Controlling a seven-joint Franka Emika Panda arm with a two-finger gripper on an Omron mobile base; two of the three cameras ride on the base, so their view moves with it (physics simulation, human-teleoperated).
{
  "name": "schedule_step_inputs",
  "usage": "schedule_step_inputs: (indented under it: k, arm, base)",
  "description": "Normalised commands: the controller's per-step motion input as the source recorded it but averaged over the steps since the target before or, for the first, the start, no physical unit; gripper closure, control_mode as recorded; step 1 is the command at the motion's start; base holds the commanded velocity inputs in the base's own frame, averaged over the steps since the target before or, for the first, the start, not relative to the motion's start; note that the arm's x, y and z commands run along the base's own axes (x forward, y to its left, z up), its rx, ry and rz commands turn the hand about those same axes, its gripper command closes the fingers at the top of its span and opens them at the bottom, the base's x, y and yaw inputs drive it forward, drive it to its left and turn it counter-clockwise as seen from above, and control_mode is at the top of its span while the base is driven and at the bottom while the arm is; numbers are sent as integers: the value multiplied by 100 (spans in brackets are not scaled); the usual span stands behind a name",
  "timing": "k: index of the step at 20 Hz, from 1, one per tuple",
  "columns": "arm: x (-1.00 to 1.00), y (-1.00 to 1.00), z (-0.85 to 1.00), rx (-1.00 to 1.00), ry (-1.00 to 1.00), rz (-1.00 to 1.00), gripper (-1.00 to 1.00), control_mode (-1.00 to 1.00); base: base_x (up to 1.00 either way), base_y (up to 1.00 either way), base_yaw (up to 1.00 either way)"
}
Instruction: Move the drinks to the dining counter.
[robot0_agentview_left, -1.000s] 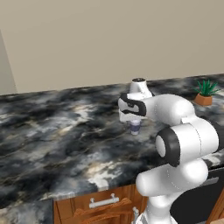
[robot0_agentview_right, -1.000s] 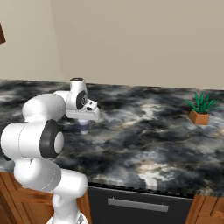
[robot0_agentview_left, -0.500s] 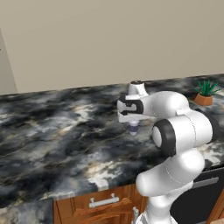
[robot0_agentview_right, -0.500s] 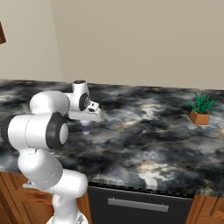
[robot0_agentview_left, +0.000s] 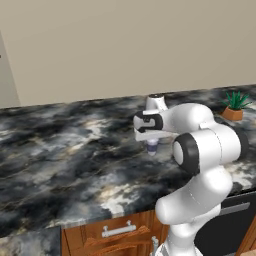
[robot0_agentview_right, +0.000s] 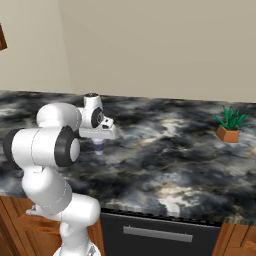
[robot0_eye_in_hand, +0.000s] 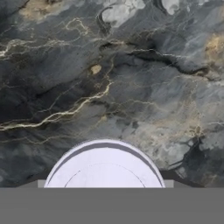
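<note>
The arm reaches forward over the black marble bench (robot0_agentview_left: 70, 160), its hand turned downward with the gripper (robot0_agentview_left: 152, 142) pointing at the stone. Below the hand sits a small purple-blue cup (robot0_agentview_left: 152, 147) with a white lid. In the left base view the cup's lower part shows beneath the hand, and its bottom appears to meet the bench, though the picture is too coarse to be sure it rests there rather than hanging just above.

In the right base view the same cup (robot0_agentview_right: 98, 147) shows directly under the gripper (robot0_agentview_right: 98, 142), toward the left part of the bench (robot0_agentview_right: 165, 160), well apart from the front edge. The gripper's fingers are hidden by the hand and the cup, so whether they clamp the cup or stand apart from it cannot be told.

The hand view looks straight down: the round white lid of the cup (robot0_eye_in_hand: 105, 168) fills the lower middle, with the veined grey, black and gold marble of the bench (robot0_eye_in_hand: 109, 78) spread above it.

A small potted plant (robot0_agentview_left: 234, 106) in an orange-brown pot stands far to the right on the bench, near the back wall, well apart from the cup; it appears too in the right base view (robot0_agentview_right: 230, 127). Wooden cabinet fronts (robot0_agentview_left: 115, 235) show below the bench's front edge.
</note>
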Motion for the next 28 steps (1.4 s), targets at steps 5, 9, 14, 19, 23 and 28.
schedule_step_inputs:
  k: [5, 9, 14, 19, 23, 28]
  arm:
    - [8, 0, -17, 0, 0, 0, 100, -100]
    - [15, 0, -15, 0, 0, 0, 100, -100]
    - [5, 0, -15, 0, -1, 2, 100, -100]
    - [0, 0, -14, 0, 0, 1, 100, -100]
    - [0, 0, -18, 0, 0, 1, 100, -100]
    - [0, 0, -20, 0, 0, 0, 100, -100]
  base:
    - [0, 0, 0]
    - [0, 0, 0]
    - [0, 0, 0]
    - [0, 0, 0]
    - [0, 0, 0]
    - [0, 0, 0]
